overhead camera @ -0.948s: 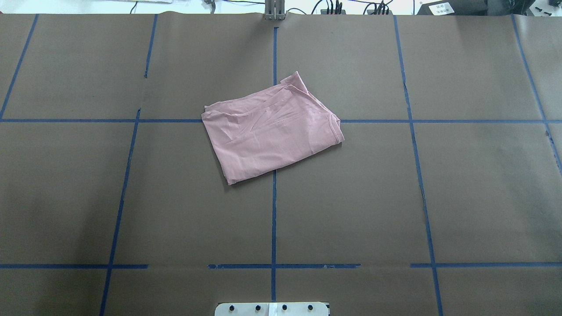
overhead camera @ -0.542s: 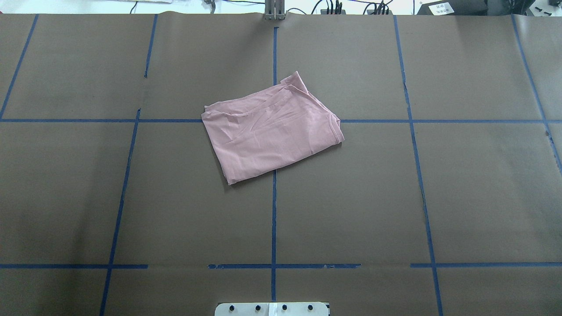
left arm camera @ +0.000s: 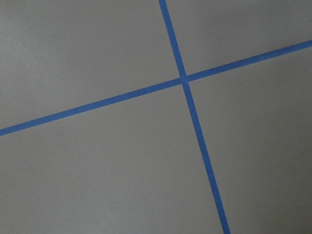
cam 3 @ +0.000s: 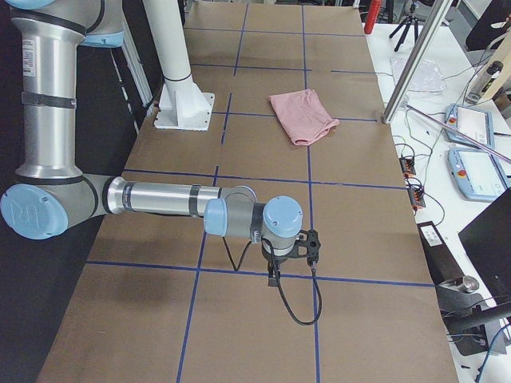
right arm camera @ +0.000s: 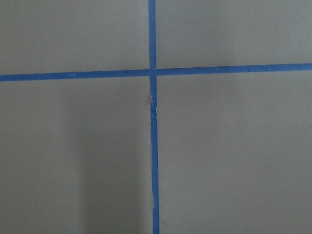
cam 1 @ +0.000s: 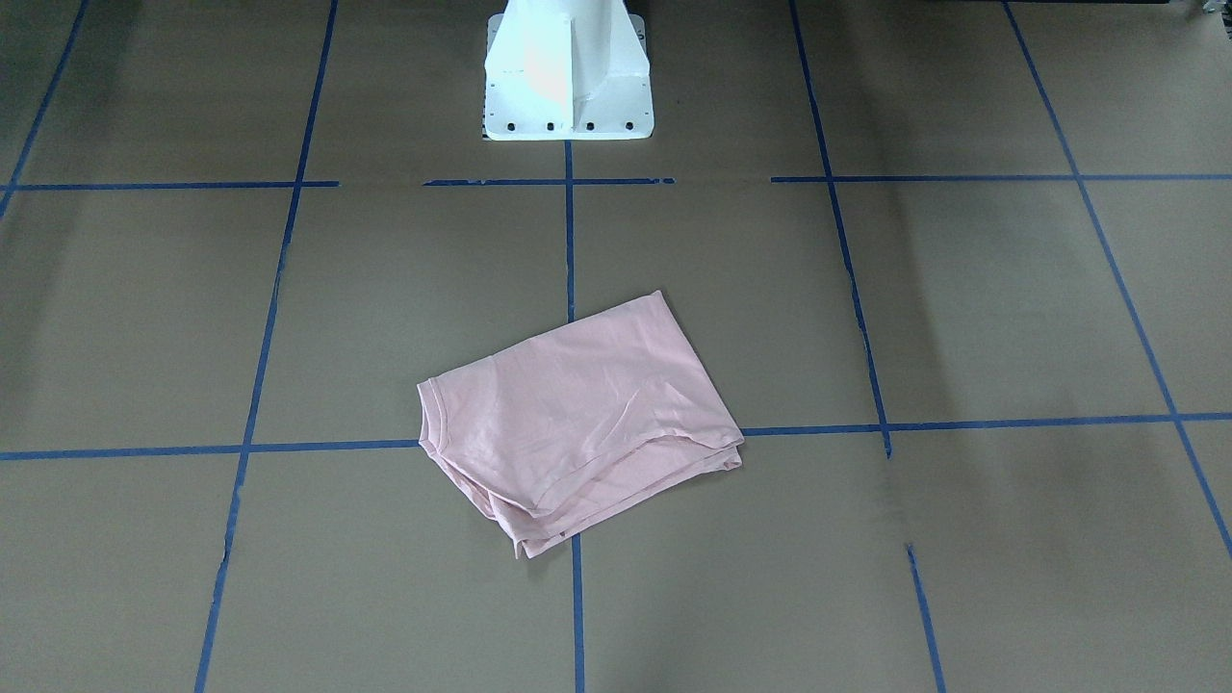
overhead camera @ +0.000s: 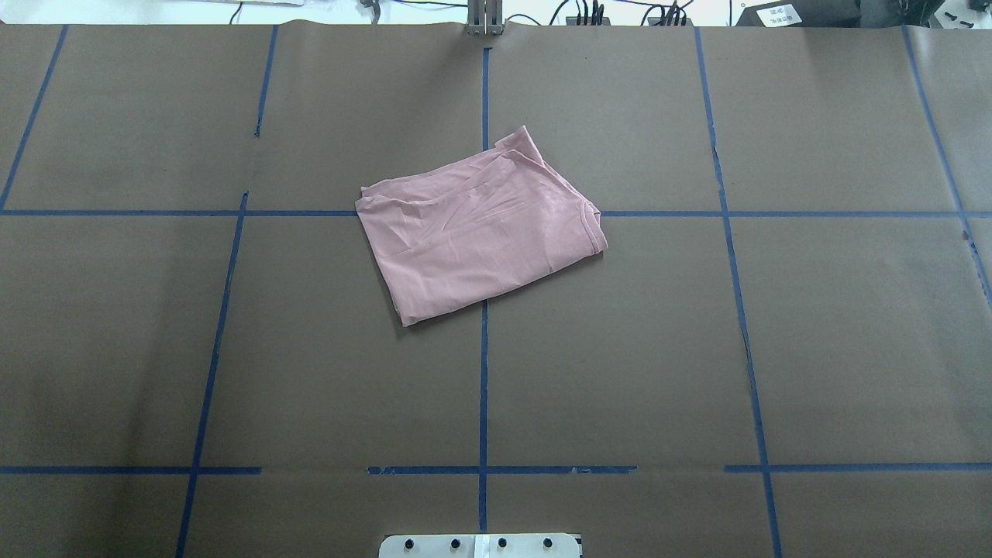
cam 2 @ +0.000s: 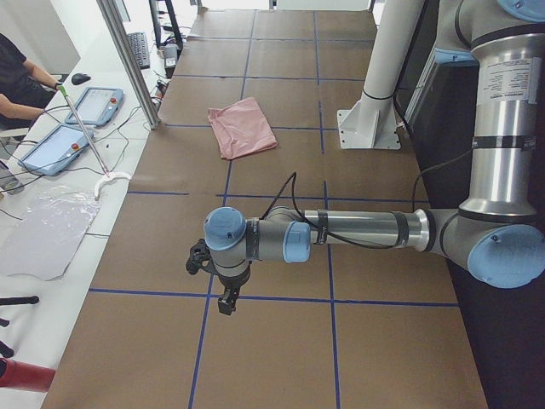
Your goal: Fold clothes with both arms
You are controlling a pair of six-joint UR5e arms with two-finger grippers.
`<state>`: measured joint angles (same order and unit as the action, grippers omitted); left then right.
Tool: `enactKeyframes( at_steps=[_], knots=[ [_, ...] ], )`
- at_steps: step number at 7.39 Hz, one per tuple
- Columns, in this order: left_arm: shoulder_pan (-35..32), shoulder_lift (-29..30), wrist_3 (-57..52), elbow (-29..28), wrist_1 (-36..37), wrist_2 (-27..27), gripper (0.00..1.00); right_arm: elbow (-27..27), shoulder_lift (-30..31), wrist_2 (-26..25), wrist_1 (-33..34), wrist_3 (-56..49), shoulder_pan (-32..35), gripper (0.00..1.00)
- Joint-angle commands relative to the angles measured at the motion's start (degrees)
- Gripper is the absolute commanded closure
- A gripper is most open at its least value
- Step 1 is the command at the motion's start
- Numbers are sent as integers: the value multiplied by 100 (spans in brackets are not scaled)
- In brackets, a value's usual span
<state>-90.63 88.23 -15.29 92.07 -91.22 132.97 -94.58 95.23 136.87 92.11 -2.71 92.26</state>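
Pink T-shirt (overhead camera: 480, 232): lying folded in a rumpled rectangle at the centre of the table (overhead camera: 837, 325), covering a crossing of the blue tape lines (overhead camera: 483, 387).
Left gripper (cam 2: 225, 300): hanging above a tape crossing, well apart from the shirt; whether its fingers are apart or together cannot be told.
Right gripper (cam 3: 273, 276): hanging likewise at the opposite end; its fingers cannot be read either.

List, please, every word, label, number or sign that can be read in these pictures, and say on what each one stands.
No text can be read in full.
Label on the left arm: dark printed lines, too small to read.
Label on the right arm: blurred.
White sticker on the black box: too small to read.
T-shirt: folded, no lettering shows.
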Motion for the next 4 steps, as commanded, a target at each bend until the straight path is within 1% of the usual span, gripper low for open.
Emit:
enactKeyframes(
  at_steps=[1, 2, 3, 4],
  knots=[
    [2, 19, 243, 4, -1, 1, 0, 1, -22, -20, -9, -46, 20, 0],
    [10, 28, 1011, 13, -18, 10, 0, -8, -22, -20, -1, -46, 20, 0],
    [11, 28, 1297, 13, -27, 10, 0, 1, -30, -20, 0, -46, 20, 0],
    [11, 28, 1309, 4, -27, 10, 0, 1, -22, -20, 0, -37, 20, 0]
  ],
)
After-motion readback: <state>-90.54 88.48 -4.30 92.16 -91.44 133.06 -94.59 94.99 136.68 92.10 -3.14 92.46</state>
